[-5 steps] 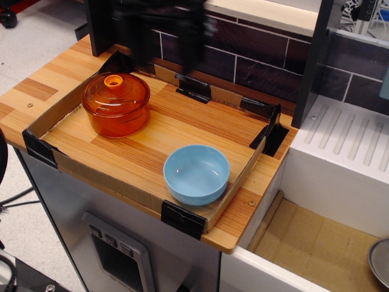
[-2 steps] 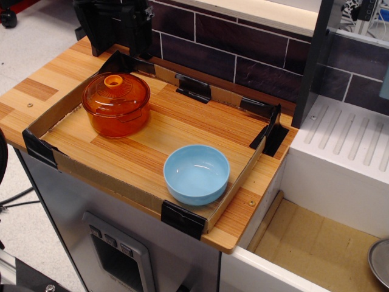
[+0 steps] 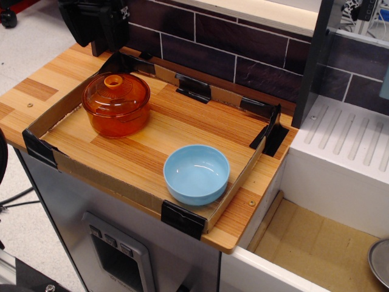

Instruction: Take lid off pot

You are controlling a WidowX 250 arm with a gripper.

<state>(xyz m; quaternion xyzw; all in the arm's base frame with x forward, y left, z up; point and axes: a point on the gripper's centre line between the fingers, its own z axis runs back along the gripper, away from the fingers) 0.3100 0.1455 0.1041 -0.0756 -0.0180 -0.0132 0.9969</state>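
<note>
While the lid (image 3: 115, 89) covers the pot (image 3: 118, 117), the bowl (image 3: 196, 174) sits empty.

amber see-through lid (image 3: 115, 91) seated on matching pot (image 3: 117, 117), upright, far-left corner of counter.

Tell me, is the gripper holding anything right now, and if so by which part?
Nothing is held. The gripper is a dark blur at the top left, above and behind the pot. The lid sits on it, knob untouched.

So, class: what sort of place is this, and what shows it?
Probably a toy or mock kitchen. A lidded amber pot and a blue bowl sit on a wooden counter, with a tiled wall behind and a ridged draining board alongside.
</note>
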